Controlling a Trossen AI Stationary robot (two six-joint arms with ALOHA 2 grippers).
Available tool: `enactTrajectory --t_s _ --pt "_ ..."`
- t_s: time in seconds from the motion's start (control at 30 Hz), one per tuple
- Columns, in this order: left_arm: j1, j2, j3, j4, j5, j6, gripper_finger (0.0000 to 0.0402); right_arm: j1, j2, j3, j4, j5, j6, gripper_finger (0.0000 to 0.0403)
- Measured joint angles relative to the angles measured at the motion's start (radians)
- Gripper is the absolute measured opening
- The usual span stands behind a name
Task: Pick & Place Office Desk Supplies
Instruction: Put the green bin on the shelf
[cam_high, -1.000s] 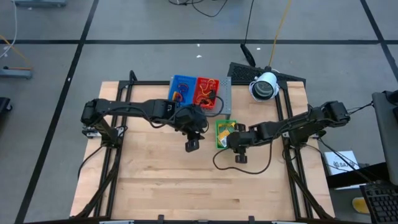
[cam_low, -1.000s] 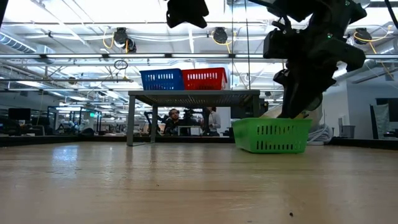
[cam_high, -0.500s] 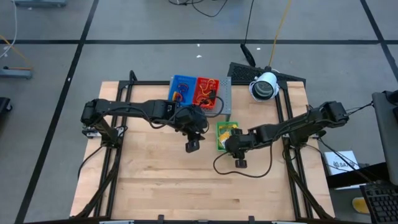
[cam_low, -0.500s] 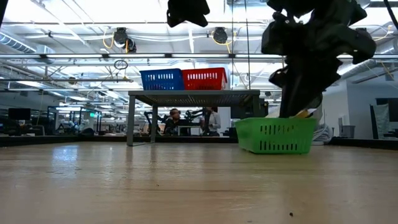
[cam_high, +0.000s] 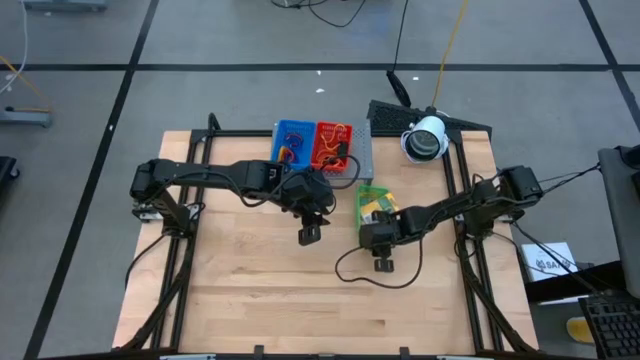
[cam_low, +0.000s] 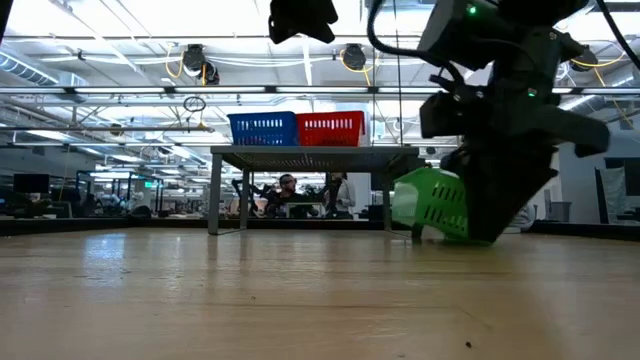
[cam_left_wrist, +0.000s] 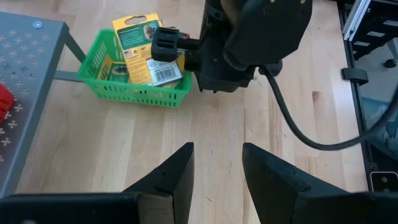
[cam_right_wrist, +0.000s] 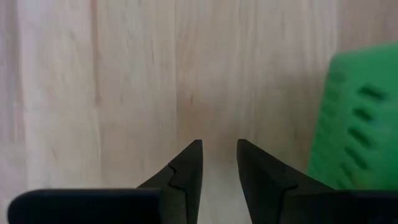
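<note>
A green tray (cam_high: 365, 190) of yellow-and-green packets (cam_left_wrist: 140, 46) stands on the wood right of the table's middle. In the low view the green tray (cam_low: 432, 205) looks tipped, with one end hidden behind my right gripper (cam_low: 495, 225). My right gripper (cam_high: 378, 240) is low over the table at the tray's near end, fingers a little open and empty (cam_right_wrist: 219, 152), with the tray wall (cam_right_wrist: 360, 112) beside them. My left gripper (cam_high: 310, 232) hangs high over the table's middle, open and empty (cam_left_wrist: 217, 168). My right gripper stands hard against the near end of the green tray (cam_left_wrist: 180, 93). Its own dark body hides that place, so I cannot tell whether it touches the tray. Nothing is between its fingers.
A blue tray (cam_high: 292, 143) and a red tray (cam_high: 331, 143) with small items sit on the grey perforated shelf (cam_high: 363, 160) at the far edge. A white round device (cam_high: 425, 138) stands to the right. My right arm's own black cable (cam_high: 355, 275) hangs in a loop above the wood.
My right gripper has come down and toward the table's near edge. The green tray has slid a little toward the far-right, turned about, and now looks tipped in the low view, where it stood level before.
</note>
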Motion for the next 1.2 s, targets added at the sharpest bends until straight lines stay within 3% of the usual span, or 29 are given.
enactTrajectory --t_s 0.43,0.63,0.87,1.2 --pt "0.000 0.000 0.000 0.000 0.000 0.004 0.0145 0.084 -0.075 0.053 -0.014 0.001 -0.002 0.0091" --pt "0.000 0.000 0.000 0.000 0.000 0.004 0.0145 0.123 -0.080 0.119 -0.083 0.120 -0.028 0.0091" --pt "-0.009 0.000 0.000 -0.004 0.001 0.003 0.0145 0.091 -0.079 0.127 -0.191 0.227 -0.048 0.0091" --pt "-0.035 0.000 0.000 -0.019 0.002 0.003 0.0145 0.040 -0.079 0.127 -0.258 0.283 -0.059 0.0091"
